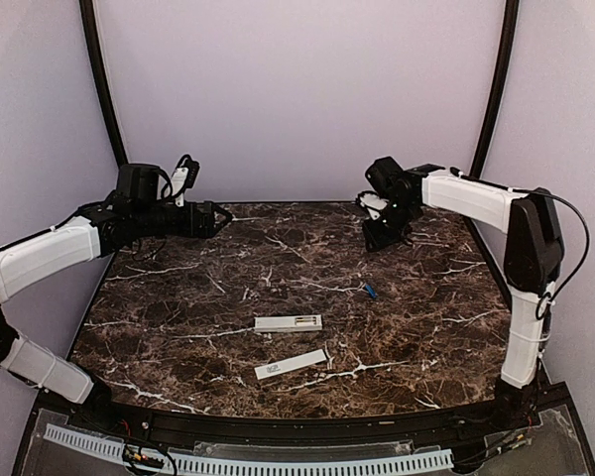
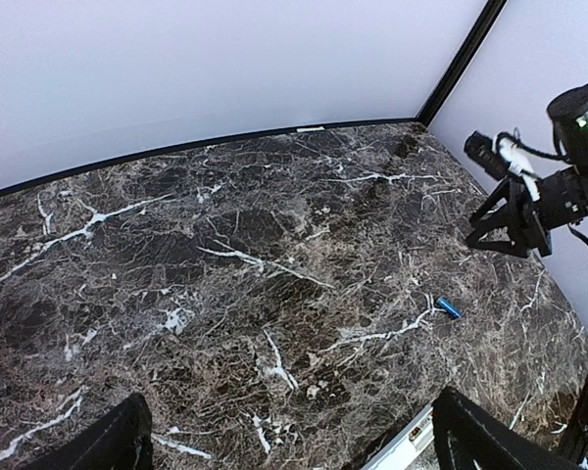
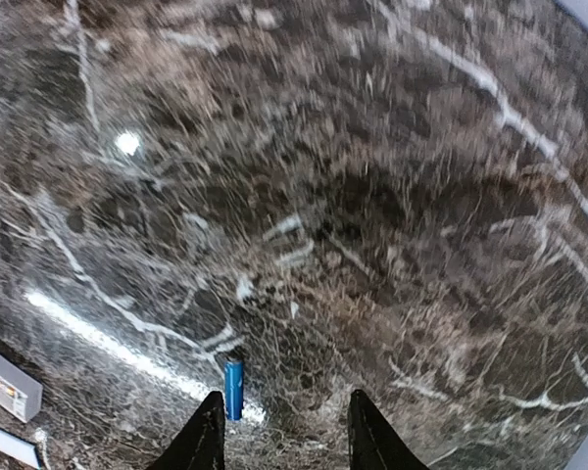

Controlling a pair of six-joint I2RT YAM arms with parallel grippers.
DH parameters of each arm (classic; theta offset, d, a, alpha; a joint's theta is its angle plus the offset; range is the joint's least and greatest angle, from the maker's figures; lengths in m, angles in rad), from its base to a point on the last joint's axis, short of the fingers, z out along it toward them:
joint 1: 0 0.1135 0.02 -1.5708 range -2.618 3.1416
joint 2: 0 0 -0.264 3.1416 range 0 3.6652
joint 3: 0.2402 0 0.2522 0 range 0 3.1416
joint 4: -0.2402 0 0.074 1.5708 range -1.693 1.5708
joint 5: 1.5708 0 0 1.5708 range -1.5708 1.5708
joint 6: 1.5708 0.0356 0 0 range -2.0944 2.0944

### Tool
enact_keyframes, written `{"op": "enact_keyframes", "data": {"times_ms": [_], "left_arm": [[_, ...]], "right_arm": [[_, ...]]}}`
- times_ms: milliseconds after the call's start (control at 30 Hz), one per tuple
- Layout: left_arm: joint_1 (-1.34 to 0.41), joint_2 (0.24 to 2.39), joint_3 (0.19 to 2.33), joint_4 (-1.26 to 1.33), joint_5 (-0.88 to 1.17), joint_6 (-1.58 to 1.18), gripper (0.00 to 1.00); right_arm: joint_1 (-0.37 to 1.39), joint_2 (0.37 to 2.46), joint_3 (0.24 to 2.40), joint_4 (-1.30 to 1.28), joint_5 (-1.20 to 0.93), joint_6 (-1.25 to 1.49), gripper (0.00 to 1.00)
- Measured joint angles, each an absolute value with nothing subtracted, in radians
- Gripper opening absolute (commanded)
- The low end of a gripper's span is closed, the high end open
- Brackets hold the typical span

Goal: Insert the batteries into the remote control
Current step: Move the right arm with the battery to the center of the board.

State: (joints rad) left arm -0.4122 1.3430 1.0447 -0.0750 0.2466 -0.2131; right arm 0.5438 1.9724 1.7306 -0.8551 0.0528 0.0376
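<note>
pale walls (image 1: pixel 297 99) close in a dark marble surface (image 1: pixel 178 297). on the top view's clock face, the left arm (image 1: pixel 50 253) hangs at 10 o'clock, its fingers (image 2: pixel 108 446) spread wide on nothing. the right arm (image 1: pixel 476 198) hangs at 2 o'clock, its fingers (image 3: pixel 204 441) part open and empty.

the remote (image 1: pixel 289 322) lies flat just toward 6 o'clock from the centre, its slot at the 3 o'clock end. a thinner white strip (image 1: pixel 292 364) lies apart from it at its 6 o'clock. one blue battery (image 1: pixel 371 291) lies loose at 2 o'clock from the remote, well apart. in the right wrist view it shows between the two fingers, close to the left one.

the battery looks light, stiff and smooth, likely to roll, so pinch it across the middle of its barrel. the remote looks like light, rigid plastic that may slide on the polished stone. hold it by its long edges, away from the slot.
</note>
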Motion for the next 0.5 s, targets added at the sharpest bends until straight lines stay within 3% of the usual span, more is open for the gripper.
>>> {"op": "enact_keyframes", "data": {"times_ms": [500], "left_arm": [[-0.412, 1.343, 1.045, -0.075, 0.250, -0.213, 0.99]], "right_arm": [[0.569, 2.125, 1.666, -0.949, 0.018, 0.135, 0.35]]}}
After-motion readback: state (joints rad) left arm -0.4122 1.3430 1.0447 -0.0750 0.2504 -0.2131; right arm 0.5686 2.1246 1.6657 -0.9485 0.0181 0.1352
